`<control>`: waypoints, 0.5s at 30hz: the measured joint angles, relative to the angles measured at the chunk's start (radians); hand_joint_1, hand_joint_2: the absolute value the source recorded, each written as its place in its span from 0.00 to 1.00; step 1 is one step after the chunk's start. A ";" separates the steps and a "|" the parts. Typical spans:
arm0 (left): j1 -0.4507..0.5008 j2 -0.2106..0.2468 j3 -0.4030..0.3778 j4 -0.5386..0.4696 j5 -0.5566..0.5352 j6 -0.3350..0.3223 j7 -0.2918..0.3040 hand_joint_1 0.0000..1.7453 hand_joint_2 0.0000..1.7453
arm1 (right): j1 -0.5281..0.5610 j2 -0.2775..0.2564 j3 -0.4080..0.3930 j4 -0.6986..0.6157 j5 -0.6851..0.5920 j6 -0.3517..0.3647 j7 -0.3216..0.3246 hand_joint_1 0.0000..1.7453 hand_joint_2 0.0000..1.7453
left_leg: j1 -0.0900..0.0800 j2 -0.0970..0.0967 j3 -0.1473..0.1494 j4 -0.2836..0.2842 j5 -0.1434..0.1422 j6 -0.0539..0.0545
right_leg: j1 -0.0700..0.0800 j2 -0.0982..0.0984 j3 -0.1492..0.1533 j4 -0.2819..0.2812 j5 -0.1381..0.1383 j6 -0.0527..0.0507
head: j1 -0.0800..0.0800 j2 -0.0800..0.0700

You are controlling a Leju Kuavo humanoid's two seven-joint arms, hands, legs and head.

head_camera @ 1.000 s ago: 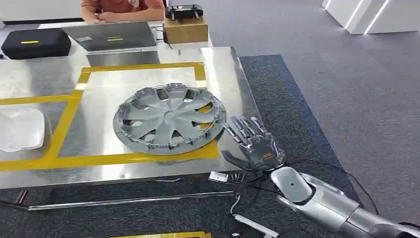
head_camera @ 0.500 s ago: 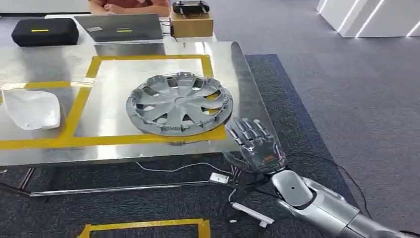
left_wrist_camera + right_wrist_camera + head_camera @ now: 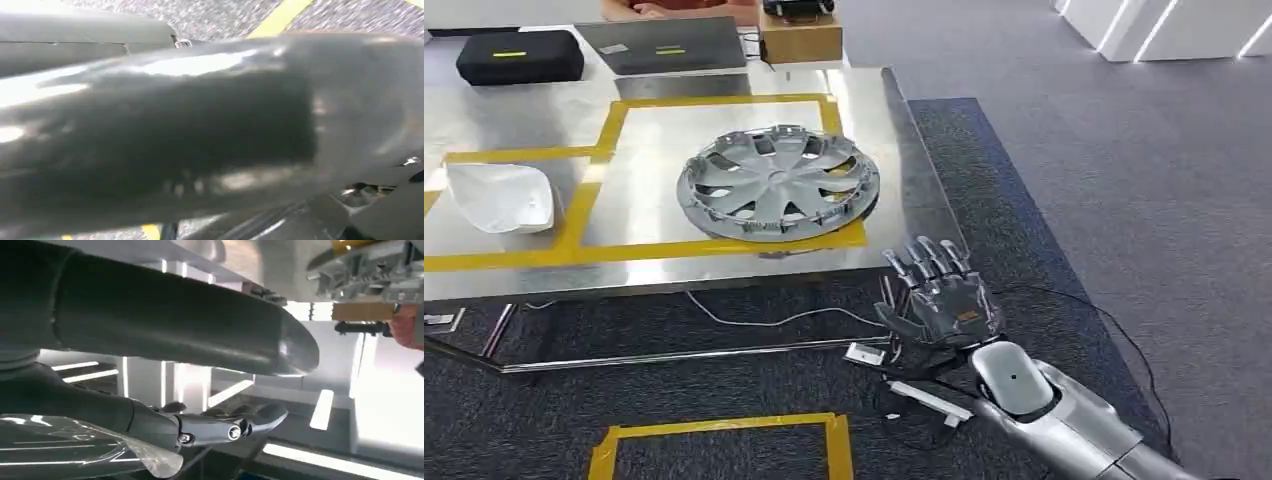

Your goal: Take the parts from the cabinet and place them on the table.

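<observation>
A silver hubcap (image 3: 776, 183) lies flat on the steel table (image 3: 894, 150), inside a frame of yellow tape. A white moulded part (image 3: 500, 196) rests on the table's left side. My right hand (image 3: 942, 295) hovers off the table's front right corner, lower than the tabletop, fingers spread and nothing in it. In the right wrist view its thumb (image 3: 165, 325) and fingers (image 3: 220, 427) stretch out bare, with the hubcap's rim (image 3: 370, 270) beyond them. The left wrist view is a dark blurred shape (image 3: 200, 130) over carpet, and I cannot make out the left hand's fingers.
At the table's far edge are a black case (image 3: 519, 55), a laptop (image 3: 664, 45) and a cardboard box (image 3: 799, 40), with a person (image 3: 679, 8) behind them. Cables (image 3: 774, 320) and a white power strip (image 3: 929, 400) lie on the carpet, near a yellow tape square (image 3: 724, 445).
The whole view has pulled back from the table, so more carpet shows. My right hand, which was beside the hubcap's rim, is now farther from it and below the table edge, still spread.
</observation>
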 joint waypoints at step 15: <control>0.035 -0.010 0.072 0.021 0.047 0.053 -0.034 0.00 0.00 | 0.309 0.155 -0.205 0.150 -0.358 -0.138 -0.070 0.00 0.00 | 0.025 -0.004 0.119 -0.115 0.060 0.030 | -0.027 0.007 -0.199 0.228 -0.100 0.076 | 0.009 0.000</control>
